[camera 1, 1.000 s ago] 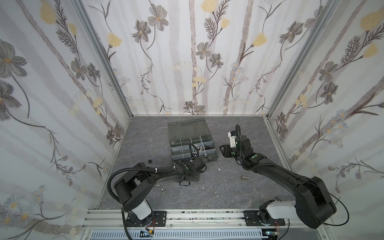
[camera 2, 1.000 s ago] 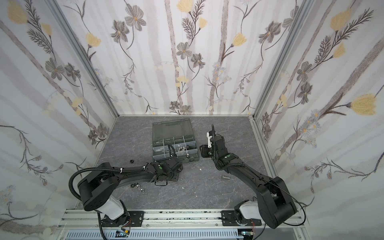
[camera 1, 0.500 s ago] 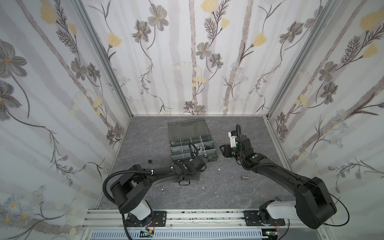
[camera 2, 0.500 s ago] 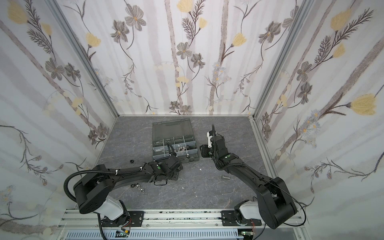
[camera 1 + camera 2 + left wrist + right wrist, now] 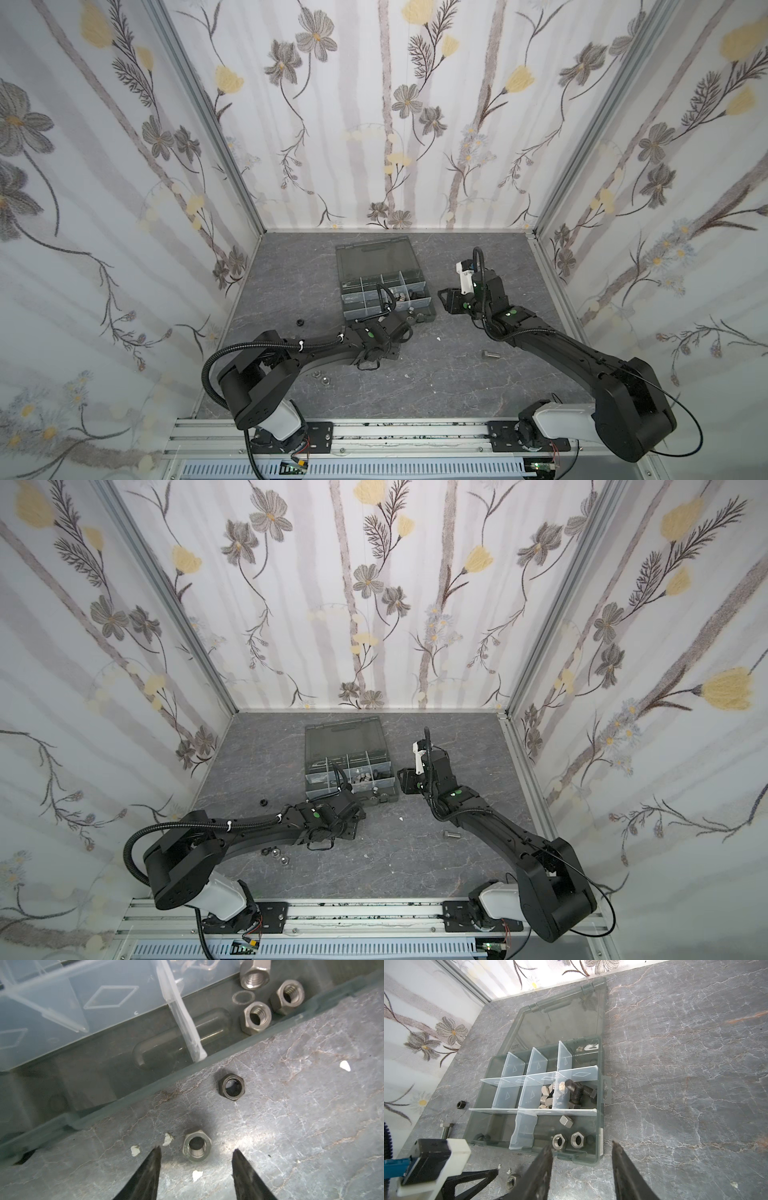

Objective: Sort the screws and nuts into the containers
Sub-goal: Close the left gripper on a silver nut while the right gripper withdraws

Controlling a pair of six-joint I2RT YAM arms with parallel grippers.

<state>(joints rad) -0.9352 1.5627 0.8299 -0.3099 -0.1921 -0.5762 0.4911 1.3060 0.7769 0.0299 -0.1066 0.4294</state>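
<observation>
Left gripper (image 5: 197, 1148) crept nearer the organizer box (image 5: 83, 1084) & its jaws went wide. Silver nut (image 5: 197, 1157) lies on table (image 5: 291, 1126) right btwn the tips, hole up. Left arm's nearest; right gripper (image 5: 581, 1144) spread, empty, by box.

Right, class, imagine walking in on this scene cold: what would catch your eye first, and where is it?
The open organizer box mid-table, between flowered walls, holding bolts and nuts. Two black arms reach toward it; the left claw stands open around a silver nut lying on the table just outside the box's near wall.
</observation>
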